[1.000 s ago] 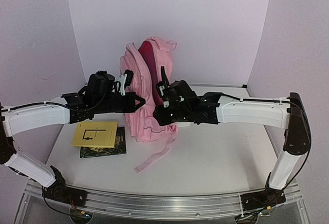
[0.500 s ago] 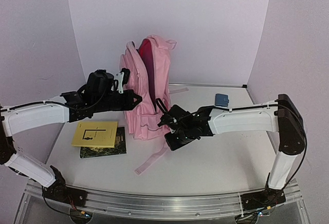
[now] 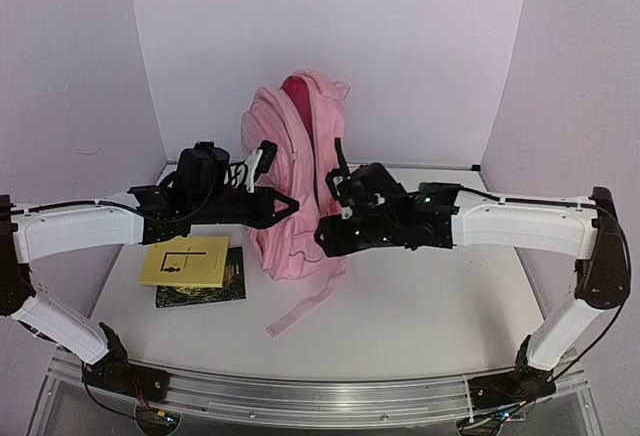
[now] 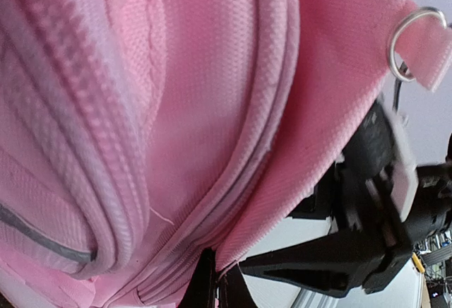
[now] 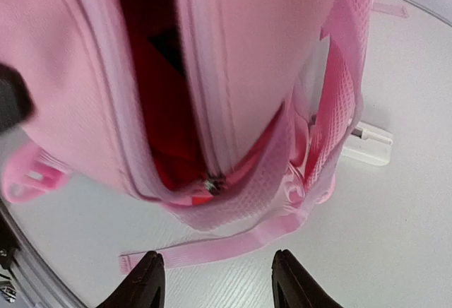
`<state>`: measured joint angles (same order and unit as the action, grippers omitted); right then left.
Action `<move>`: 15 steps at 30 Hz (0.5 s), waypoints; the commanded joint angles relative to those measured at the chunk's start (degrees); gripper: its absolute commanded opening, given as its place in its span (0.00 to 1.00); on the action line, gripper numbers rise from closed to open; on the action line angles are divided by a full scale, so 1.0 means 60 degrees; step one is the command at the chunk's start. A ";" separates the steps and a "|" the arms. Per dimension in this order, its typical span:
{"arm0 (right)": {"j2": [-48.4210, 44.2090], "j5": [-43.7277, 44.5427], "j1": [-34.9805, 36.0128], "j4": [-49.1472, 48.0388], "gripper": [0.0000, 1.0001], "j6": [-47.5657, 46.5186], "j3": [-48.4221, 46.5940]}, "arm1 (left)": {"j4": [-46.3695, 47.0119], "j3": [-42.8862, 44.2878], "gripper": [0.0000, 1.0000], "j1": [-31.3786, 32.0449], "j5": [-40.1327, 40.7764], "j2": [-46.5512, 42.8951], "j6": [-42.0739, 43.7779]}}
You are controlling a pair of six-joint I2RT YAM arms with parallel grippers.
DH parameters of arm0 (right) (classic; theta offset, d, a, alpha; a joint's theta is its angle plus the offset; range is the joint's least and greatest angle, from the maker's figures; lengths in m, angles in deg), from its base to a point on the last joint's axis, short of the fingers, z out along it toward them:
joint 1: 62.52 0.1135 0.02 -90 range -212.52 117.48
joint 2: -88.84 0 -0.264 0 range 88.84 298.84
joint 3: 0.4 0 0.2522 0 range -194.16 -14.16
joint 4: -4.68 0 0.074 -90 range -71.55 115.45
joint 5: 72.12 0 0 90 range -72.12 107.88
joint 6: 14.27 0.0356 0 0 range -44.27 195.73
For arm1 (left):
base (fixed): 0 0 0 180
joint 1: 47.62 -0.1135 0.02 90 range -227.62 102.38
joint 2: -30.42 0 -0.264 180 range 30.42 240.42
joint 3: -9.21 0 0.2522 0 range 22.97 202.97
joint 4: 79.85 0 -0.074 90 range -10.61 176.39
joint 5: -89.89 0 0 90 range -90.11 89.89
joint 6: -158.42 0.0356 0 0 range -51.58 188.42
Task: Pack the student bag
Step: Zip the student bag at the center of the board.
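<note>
Two black fingers of the left gripper [image 4: 212,283] are clenched together, their tips pressed against a fold of the large light-pink fabric student bag [image 3: 290,156] beside its zip seam, though whether cloth is pinched between them cannot be told. Those of the right gripper [image 5: 215,280] stand well apart and hold nothing, poised beside the bag's lower end, short of its open red-lined mouth. The bag stands on the white table [image 3: 430,296], between both arms.

place: robot lab | signs: plain backdrop [image 3: 330,16]; aluminium rail [image 3: 300,392]; white table [image 3: 430,306]
</note>
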<state>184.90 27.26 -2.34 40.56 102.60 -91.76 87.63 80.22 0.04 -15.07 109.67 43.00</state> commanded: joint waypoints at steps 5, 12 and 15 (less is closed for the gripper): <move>-0.1774 0.0108 -0.0244 -0.1649 0.73 0.0392 0.1192 | 0.1808 0.0337 0.00 0.1508 0.0950 0.0744 -0.0403; -0.3349 0.1249 -0.0244 -0.2117 0.90 0.0637 0.2063 | 0.3386 0.1911 0.00 0.2737 0.2365 0.2980 -0.0498; -0.4075 0.1551 -0.0263 -0.2087 0.95 0.0628 0.2290 | 0.3525 0.2490 0.00 0.2966 0.2765 0.3546 -0.0333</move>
<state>166.78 36.11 -5.67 34.98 105.63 -78.18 102.34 89.00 13.73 -0.33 125.81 40.22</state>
